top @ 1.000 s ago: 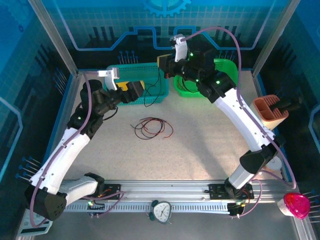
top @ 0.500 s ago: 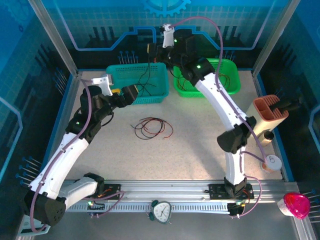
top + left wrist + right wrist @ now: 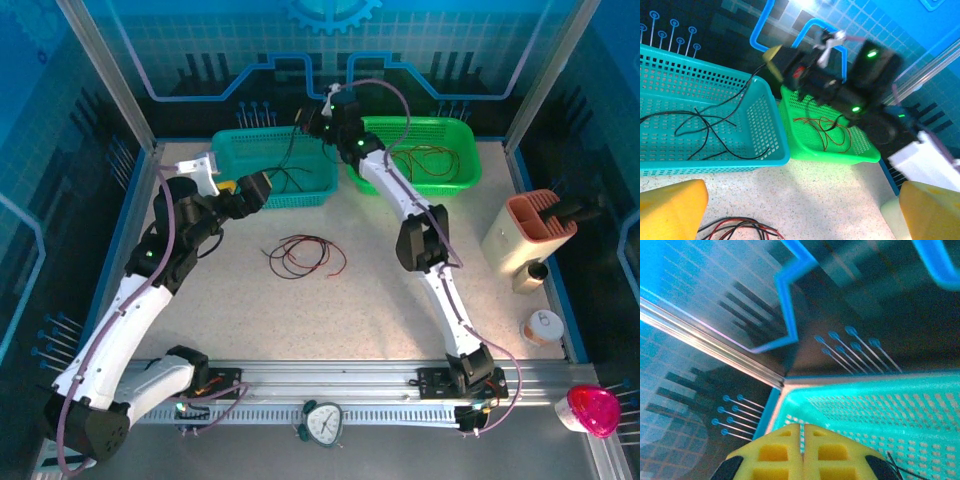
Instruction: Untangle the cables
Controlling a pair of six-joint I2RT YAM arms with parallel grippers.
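Got a loose tangle of thin red and black cables (image 3: 300, 256) lying on the speckled tabletop (image 3: 350, 310), in front of a teal plastic mesh basket (image 3: 310, 197). Seeing a few black cables (image 3: 705, 131) inside that one, plus red ones (image 3: 822, 125) in the green plastic mesh basket (image 3: 440, 184) beside it. Left gripper (image 3: 253, 187) spread wide and holding nothing, near the teal basket's front wall. Right gripper (image 3: 305, 118) clamped tight above its far rim, looks to be pinching a thin black cable (image 3: 747, 86) dangling into it.
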